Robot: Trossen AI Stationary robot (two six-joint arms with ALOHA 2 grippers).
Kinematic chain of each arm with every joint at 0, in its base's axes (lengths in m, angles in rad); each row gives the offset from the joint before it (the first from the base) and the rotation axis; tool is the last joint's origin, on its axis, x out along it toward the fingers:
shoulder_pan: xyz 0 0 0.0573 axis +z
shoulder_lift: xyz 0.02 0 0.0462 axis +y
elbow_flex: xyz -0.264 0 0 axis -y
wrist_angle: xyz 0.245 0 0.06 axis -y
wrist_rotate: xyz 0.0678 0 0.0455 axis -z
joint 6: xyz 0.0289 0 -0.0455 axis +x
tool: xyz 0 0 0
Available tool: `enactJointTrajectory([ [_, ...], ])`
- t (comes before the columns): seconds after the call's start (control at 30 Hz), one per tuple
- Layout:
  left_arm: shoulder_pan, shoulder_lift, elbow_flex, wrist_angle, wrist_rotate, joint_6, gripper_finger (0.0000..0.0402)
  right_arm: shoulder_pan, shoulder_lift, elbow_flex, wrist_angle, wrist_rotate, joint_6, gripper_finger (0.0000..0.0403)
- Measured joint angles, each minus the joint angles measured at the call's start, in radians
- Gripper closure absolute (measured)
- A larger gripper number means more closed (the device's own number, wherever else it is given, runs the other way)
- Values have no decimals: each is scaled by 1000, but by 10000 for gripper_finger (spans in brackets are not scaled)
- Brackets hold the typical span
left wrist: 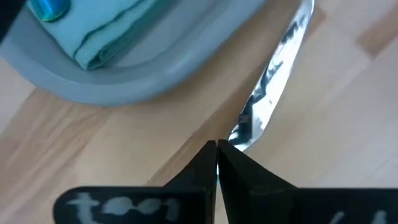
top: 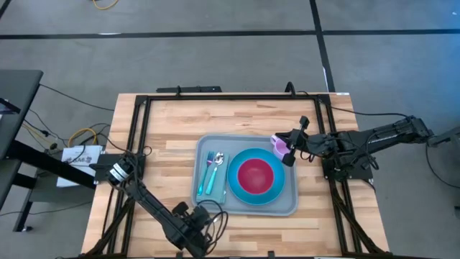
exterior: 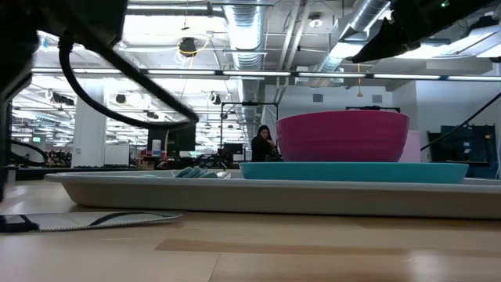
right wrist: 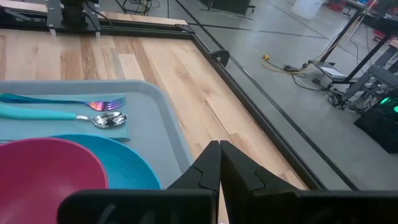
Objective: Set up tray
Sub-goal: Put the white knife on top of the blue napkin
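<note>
Fingers of the left gripper (left wrist: 216,163) are pinched shut on the handle end of a knife (left wrist: 273,87), low on the counter (top: 165,129) just off the near corner of the tray (top: 205,147). Right gripper (top: 289,152) hangs closed and empty at the tray's far-right edge, by a pink cup (top: 277,144).

We judge the knife pick-up is the step in hand; next it needs lifting over the rim and laying beside the napkin (top: 210,180), which carries a fork (top: 210,167) and spoon (top: 218,167).

Tray sits mid-counter, flat, long axis running left-right in the high view. It holds the blue plate (top: 244,188) with a red bowl (top: 255,175).
</note>
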Motion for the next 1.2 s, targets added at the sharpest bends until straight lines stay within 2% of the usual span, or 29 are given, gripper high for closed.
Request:
enactJointTrajectory([
  [0.07, 4, 0, 14, -12, -9, -55, 401, 0, 0, 0, 0, 0, 0, 403],
  [0.13, 8, 0, 30, -27, 0, -48, 401, 0, 0, 0, 0, 0, 0, 403],
  [0.27, 6, 0, 44, -38, 79, 104, 401, 0, 0, 0, 0, 0, 0, 403],
  [0.4, 6, 0, 44, -43, 54, 212, 398, 0, 0, 0, 0, 0, 0, 403],
  [0.63, 22, 0, 35, -29, 60, 397, 342, 0, 0, 0, 0, 0, 0, 403],
  [0.77, 22, 0, 8, -25, 54, 410, 298, 0, 0, 0, 0, 0, 0, 403],
  [0.93, 21, -2, -12, -17, 111, 361, 256, 0, 0, 0, 0, 0, 0, 403],
  [1.2, 21, -2, -13, -10, 138, 359, 239, 0, 0, 0, 0, 0, 0, 403],
])
